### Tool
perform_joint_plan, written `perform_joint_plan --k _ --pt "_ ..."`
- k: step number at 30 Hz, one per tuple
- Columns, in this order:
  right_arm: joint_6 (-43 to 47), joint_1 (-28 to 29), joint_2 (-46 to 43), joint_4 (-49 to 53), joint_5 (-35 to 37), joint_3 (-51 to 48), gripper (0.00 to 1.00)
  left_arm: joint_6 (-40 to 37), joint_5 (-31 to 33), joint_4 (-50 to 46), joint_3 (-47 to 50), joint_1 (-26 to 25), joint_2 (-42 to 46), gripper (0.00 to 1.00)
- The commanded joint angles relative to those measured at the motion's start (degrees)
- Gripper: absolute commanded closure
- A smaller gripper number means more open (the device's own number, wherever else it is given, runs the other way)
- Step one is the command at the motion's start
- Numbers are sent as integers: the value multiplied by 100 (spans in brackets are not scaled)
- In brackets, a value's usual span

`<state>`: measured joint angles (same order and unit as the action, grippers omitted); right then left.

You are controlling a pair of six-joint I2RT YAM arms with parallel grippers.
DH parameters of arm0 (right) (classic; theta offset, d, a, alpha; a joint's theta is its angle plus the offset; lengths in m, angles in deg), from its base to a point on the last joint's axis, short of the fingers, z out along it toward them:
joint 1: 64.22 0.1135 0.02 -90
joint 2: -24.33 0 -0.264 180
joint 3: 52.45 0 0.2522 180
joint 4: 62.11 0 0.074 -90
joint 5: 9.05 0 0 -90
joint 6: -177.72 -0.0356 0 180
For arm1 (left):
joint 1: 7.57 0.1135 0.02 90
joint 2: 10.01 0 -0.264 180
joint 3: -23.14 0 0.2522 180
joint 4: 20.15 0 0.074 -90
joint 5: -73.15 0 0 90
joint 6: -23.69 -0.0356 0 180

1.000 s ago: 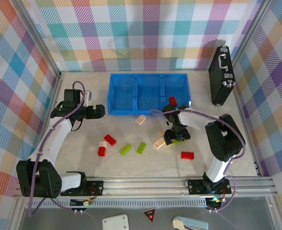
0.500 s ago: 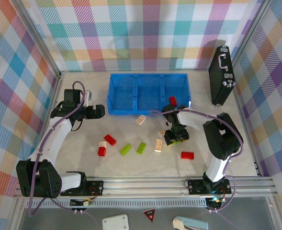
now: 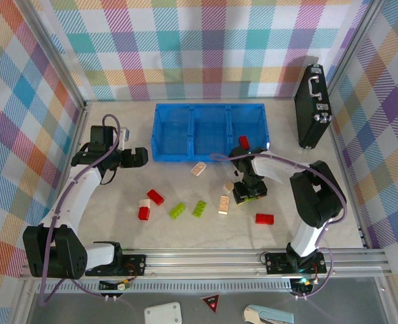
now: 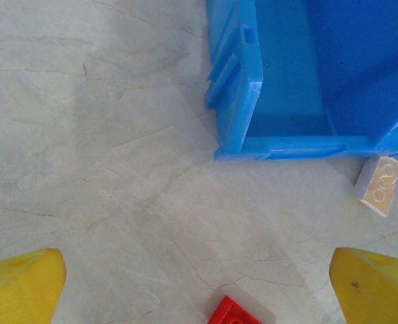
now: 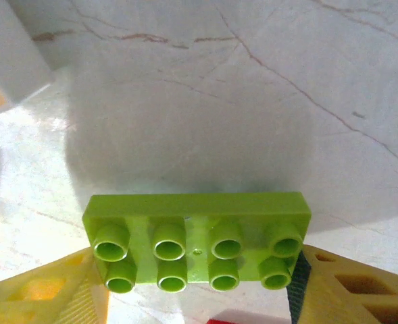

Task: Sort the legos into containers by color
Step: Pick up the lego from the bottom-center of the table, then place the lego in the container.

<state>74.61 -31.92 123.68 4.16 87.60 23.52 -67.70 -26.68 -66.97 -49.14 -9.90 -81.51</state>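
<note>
Right wrist: the right end effector (image 5: 197, 297) pinches a green lego (image 5: 197, 236), still down at the bench (image 5: 185, 88) (in front of the bin (image 3: 205, 158)). The left end effector (image 4: 199, 283) hangs spread near the bin's corner.

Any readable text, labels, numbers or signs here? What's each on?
No text reads legibly.
Small dark triangular sign with a red mark, bottom edge of top view: too small to read.
Lime green studded plastic brick, right wrist view: no lettering visible.
Black rectangular case with metal handle: no label discernible.
</note>
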Motion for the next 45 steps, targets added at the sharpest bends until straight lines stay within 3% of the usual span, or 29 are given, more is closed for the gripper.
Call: perform_joint_plan --k 1,12,24,36,45 --pt "-96 44 -287 275 12 249 38 -111 7 -113 -30 50 163 0" --pt "-111 211 -367 654 22 969 38 -96 -70 -108 -29 55 165 0" --pt "-156 497 272 774 -36 2354 40 -77 -140 -96 -30 57 198 0" --pt "-1551 703 1216 200 -51 3738 43 -80 -152 -96 -1 57 293 0" --pt "-1888 730 2199 352 646 5006 41 -67 -169 -81 49 48 376 0"
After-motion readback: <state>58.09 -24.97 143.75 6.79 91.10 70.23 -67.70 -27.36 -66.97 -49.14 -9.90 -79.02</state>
